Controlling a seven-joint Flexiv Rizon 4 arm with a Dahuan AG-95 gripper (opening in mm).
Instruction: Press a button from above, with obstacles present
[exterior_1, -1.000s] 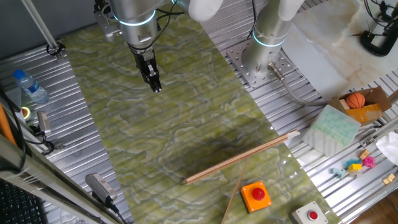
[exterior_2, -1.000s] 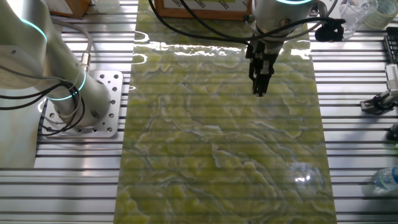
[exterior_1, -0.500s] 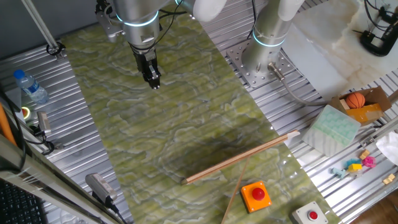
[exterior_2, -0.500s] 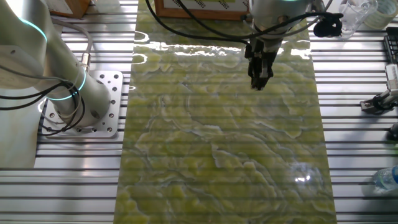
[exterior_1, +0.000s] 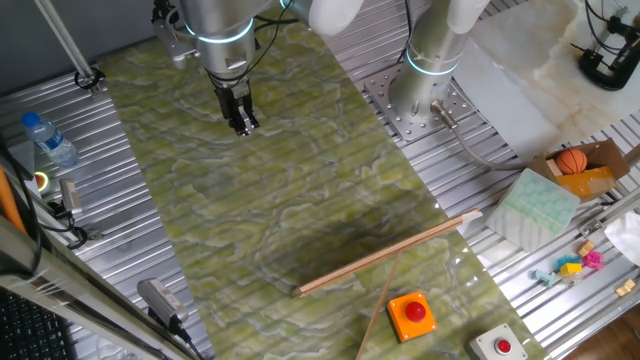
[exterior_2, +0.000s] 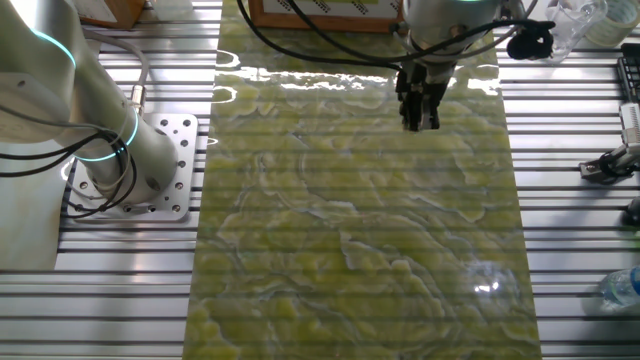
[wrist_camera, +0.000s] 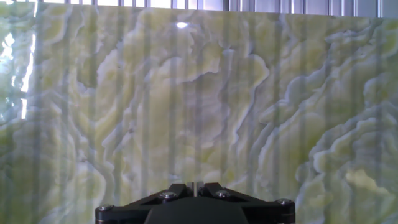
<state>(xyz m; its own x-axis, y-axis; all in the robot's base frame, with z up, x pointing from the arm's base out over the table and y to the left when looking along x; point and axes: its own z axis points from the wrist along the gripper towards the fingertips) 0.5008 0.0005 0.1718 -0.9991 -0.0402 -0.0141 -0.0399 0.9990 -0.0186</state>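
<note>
The orange button box (exterior_1: 411, 314) with its round red cap sits at the near right end of the green marbled mat (exterior_1: 300, 200). An upright wood-framed board stands across the mat just behind it. A stick (exterior_1: 375, 318) lies at its left side. My gripper (exterior_1: 244, 127) hangs over the far left part of the mat, far from the button. It also shows in the other fixed view (exterior_2: 418, 122), which shows the board's face but not the button. In the hand view the fingertips (wrist_camera: 195, 184) meet with only a thin line between them, holding nothing, over bare mat.
A white-grey box with a small red cap (exterior_1: 500, 345) sits right of the button. A second arm's base (exterior_1: 430, 80) stands on the metal table at the right. A water bottle (exterior_1: 48, 138) lies at the left. Toys and a green pad (exterior_1: 538, 205) are at the right.
My gripper has moved a little up and back toward the far end of the mat, away from the button. The button, board and stick have not moved.
</note>
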